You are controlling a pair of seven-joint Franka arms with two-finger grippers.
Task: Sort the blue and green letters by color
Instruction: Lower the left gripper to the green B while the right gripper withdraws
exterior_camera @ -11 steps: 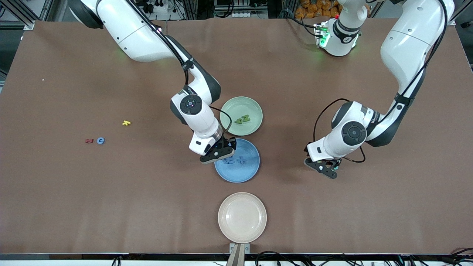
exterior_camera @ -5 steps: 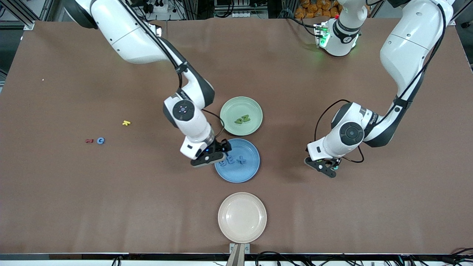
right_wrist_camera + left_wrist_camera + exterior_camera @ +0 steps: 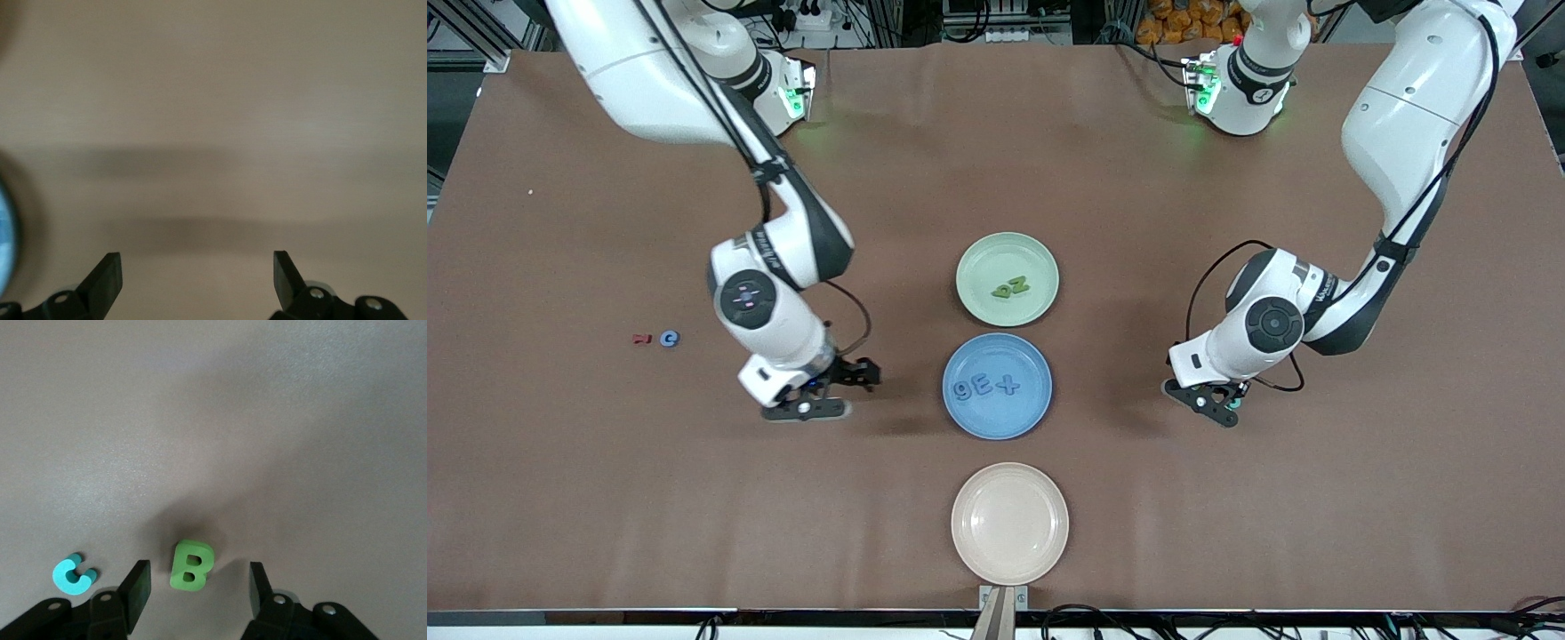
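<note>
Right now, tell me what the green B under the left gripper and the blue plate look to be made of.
Green B: looks like foam or soft rubber, matte; thick, chunky edges with rounded corners and no shine, though hard plastic can't be ruled out.
Blue plate: probably moulded plastic, possibly glazed ceramic; even colour, smooth raised rim with a faint sheen.

You have a brown table (image 3: 605,498) with three plates in a row between the two tools. The blue plate (image 3: 996,420) sits level with the right gripper (image 3: 818,397) and the left gripper (image 3: 1209,404). The green plate (image 3: 980,260) is farther from the front camera and the cream plate (image 3: 1009,523) nearer. A green B (image 3: 192,565) lies on the table between the left gripper's spread fingers (image 3: 135,590), with a teal C (image 3: 73,574) just outside one finger. A red letter (image 3: 639,339) and a blue C (image 3: 669,338) lie side by side, away from the right gripper toward the right arm's end.
</note>
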